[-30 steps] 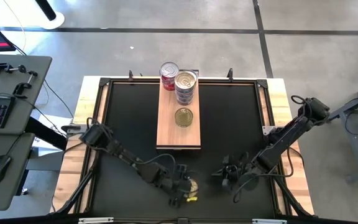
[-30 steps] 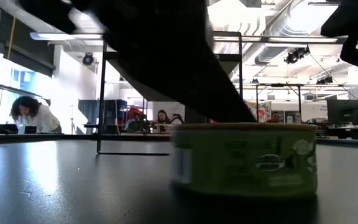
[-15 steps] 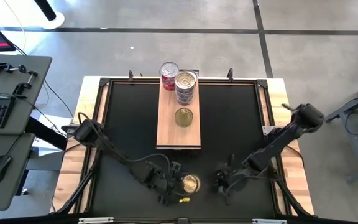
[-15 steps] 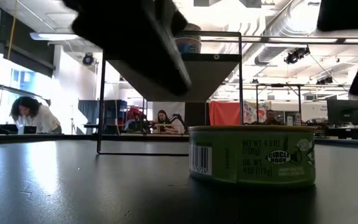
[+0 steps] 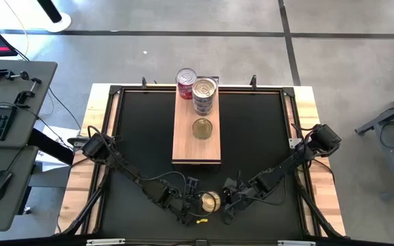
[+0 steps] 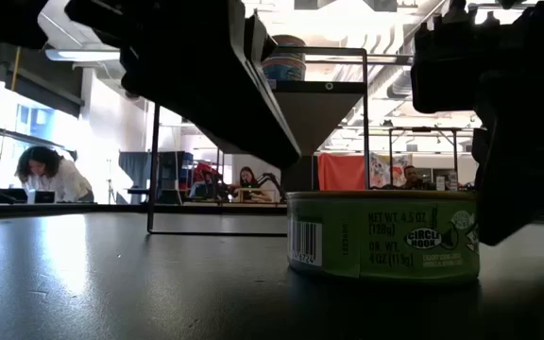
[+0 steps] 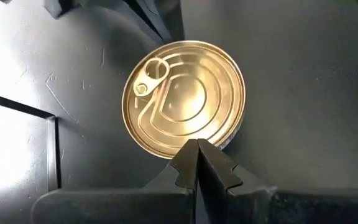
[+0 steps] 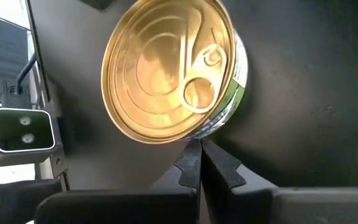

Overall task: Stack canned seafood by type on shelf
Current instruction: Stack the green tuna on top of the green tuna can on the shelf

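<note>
Claws flank 1 gold-lidded green tin (image 5: 210, 201) on the black tabletop (image 5: 252, 137): left claw (image 5: 191, 203) and right claw (image 5: 228, 202) both pinched closed, empty. Beyond, the shelf (image 5: 197, 147) carries 3 more tins (image 5: 204, 96).

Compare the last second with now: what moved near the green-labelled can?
The left hand drew back off the gold-lidded can, now shut beside it. The right hand swung in toward the can's other side, shut too. The can stayed on the mat; the shelf and its tins are unchanged.
</note>
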